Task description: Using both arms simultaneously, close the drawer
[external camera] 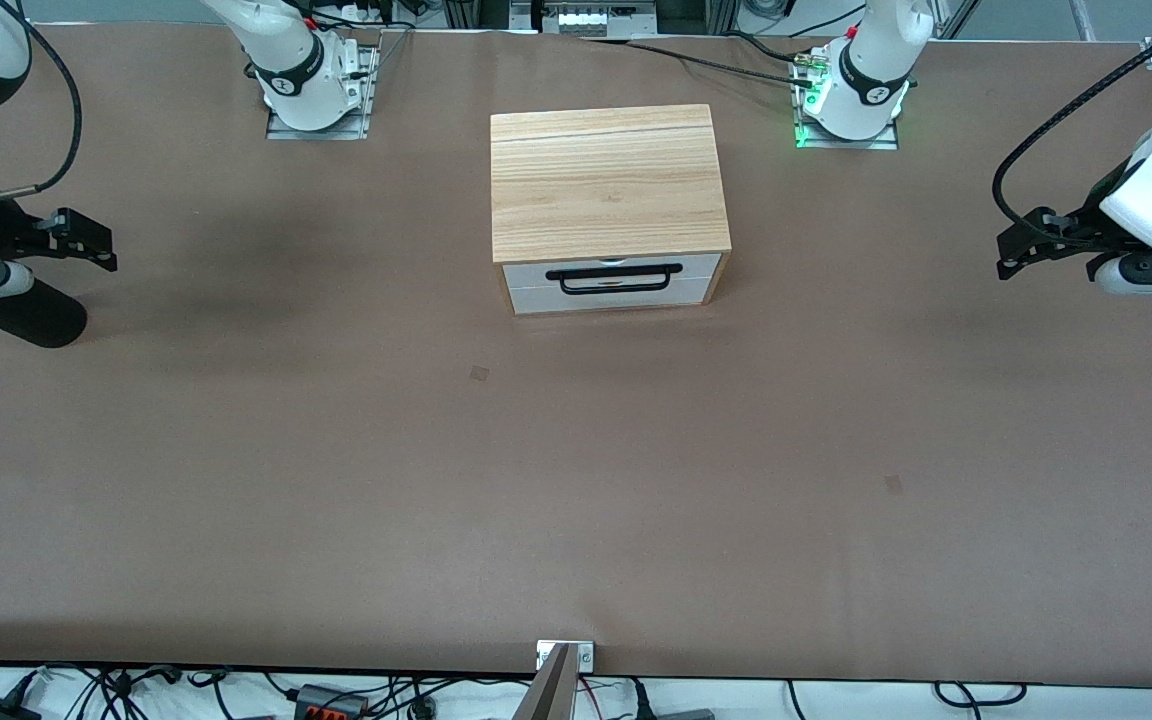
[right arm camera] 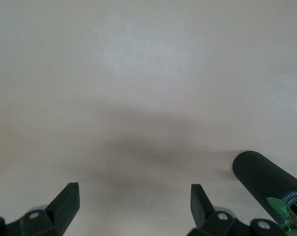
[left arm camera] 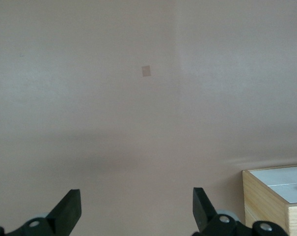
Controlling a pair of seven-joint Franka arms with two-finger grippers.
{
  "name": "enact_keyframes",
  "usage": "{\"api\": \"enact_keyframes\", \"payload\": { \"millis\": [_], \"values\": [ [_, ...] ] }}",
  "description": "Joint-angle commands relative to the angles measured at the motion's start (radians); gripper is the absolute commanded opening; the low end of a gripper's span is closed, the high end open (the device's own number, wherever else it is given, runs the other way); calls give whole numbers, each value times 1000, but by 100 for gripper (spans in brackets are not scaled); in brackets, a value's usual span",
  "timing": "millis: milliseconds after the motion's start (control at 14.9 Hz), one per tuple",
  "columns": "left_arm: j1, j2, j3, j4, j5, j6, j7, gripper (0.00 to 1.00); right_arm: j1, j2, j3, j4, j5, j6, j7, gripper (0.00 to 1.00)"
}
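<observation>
The drawer (external camera: pixel 611 280) has a white front panel and a long black bar handle (external camera: pixel 614 278). It sits about flush in the front of the light-wood box (external camera: pixel 606 180) at the table's middle, near the arm bases. My left gripper (external camera: pixel 1004 258) hangs open and empty over the table at the left arm's end, well apart from the box. Its wrist view shows spread fingertips (left arm camera: pixel 69 204) over bare table and a corner of the box (left arm camera: pixel 266 196). My right gripper (external camera: pixel 108 250) hangs open and empty at the right arm's end, its fingertips (right arm camera: pixel 67 196) spread over bare table.
Brown table mat (external camera: pixel 576 480) with two small darker patches (external camera: pixel 479 373) (external camera: pixel 893 484). A black cylinder (external camera: pixel 26 312) stands on the table near the right wrist. Arm bases (external camera: pixel 316 90) (external camera: pixel 851 95) stand along the table's edge by the box. A metal bracket (external camera: pixel 564 655) sits at the front edge.
</observation>
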Motion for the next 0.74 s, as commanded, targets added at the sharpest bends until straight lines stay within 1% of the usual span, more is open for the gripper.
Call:
{"api": "enact_keyframes", "payload": {
  "millis": [0, 672],
  "values": [
    [-1, 15, 1, 37, -12, -38, 15, 100, -26, -34, 22, -23, -8, 21, 6, 100],
    [-3, 17, 0, 38, -12, -42, 6, 100, -24, -29, 20, -5, -8, 14, -3, 100]
  ]
}}
